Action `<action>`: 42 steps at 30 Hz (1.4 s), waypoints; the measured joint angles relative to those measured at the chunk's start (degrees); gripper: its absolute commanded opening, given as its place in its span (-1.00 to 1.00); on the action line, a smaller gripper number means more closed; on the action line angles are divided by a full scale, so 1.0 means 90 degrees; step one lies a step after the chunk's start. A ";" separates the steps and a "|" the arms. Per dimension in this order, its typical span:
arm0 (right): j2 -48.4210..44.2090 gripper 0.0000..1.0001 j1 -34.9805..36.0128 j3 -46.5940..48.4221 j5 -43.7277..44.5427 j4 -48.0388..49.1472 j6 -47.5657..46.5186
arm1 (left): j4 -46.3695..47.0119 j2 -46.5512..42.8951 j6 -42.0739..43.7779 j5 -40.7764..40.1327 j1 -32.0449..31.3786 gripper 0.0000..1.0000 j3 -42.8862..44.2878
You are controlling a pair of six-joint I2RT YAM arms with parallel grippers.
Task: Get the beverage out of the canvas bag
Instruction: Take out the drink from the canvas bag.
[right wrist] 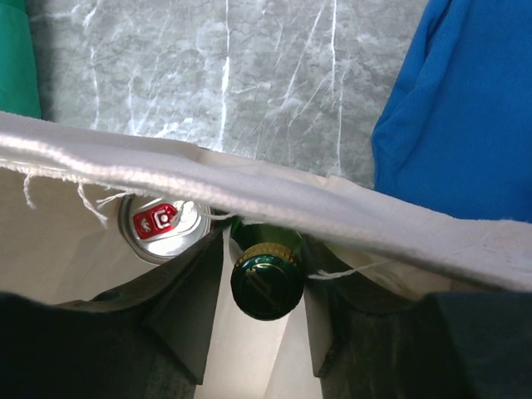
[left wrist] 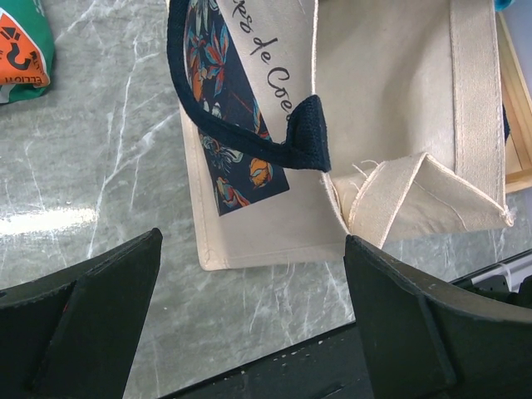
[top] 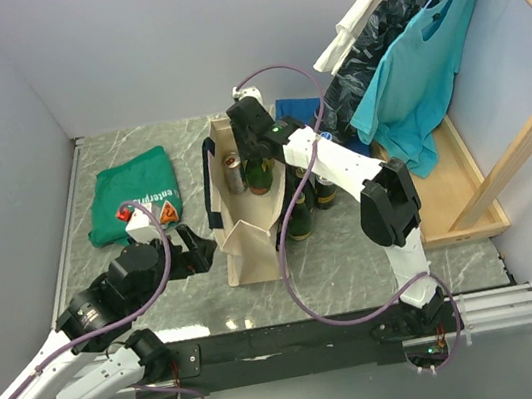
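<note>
The cream canvas bag [top: 243, 231] stands upright mid-table, its navy handle [left wrist: 249, 143] hanging down its side. Inside stand a green glass bottle [right wrist: 266, 283] with a dark cap and a silver can [right wrist: 162, 224] with a red tab; both also show in the top view, bottle [top: 260, 173] and can [top: 233, 172]. My right gripper [top: 257, 155] reaches into the bag's mouth, jaws open, one finger on each side of the bottle's neck [right wrist: 264, 249]. My left gripper [top: 200, 250] is open and empty, high beside the bag's left wall [left wrist: 382, 108].
Two more green bottles [top: 299, 216] stand just right of the bag. A folded green T-shirt [top: 133, 193] lies at the left, a blue cloth [top: 298, 111] right of the bag's far end. A wooden rack [top: 458, 199] with hanging clothes [top: 420, 84] fills the right.
</note>
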 measured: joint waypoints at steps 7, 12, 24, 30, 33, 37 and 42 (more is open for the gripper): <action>0.0000 -0.11 -0.0017 0.0000 0.0002 0.0000 0.0002 | 0.0000 0.0000 0.0000 -0.0007 0.0000 0.93 0.0000; 0.0000 -0.23 -0.0041 0.0000 0.0000 -0.0012 0.0005 | 0.0000 0.0000 0.0000 -0.0010 0.0000 0.93 0.0000; 0.0000 -1.00 -0.0058 0.0002 -0.0070 -0.0022 0.0000 | 0.0000 0.0000 0.0000 -0.0039 0.0000 0.93 0.0000; 0.0000 -1.00 -0.0073 0.0005 -0.0134 -0.0022 -0.0046 | -0.0002 0.0002 0.0000 -0.0046 0.0000 0.93 0.0000; -0.0012 -1.00 -0.0073 0.0005 -0.0194 -0.0019 -0.0158 | 0.0000 0.0002 -0.0002 -0.0046 0.0000 0.93 0.0000; -0.0012 -1.00 -0.0073 0.0083 -0.0274 -0.0136 -0.0304 | 0.0000 0.0002 0.0000 -0.0049 0.0000 0.93 0.0000; -0.0024 -1.00 -0.0073 0.0117 -0.0335 -0.0250 -0.0432 | 0.0000 0.0005 0.0000 -0.0049 0.0000 0.93 0.0000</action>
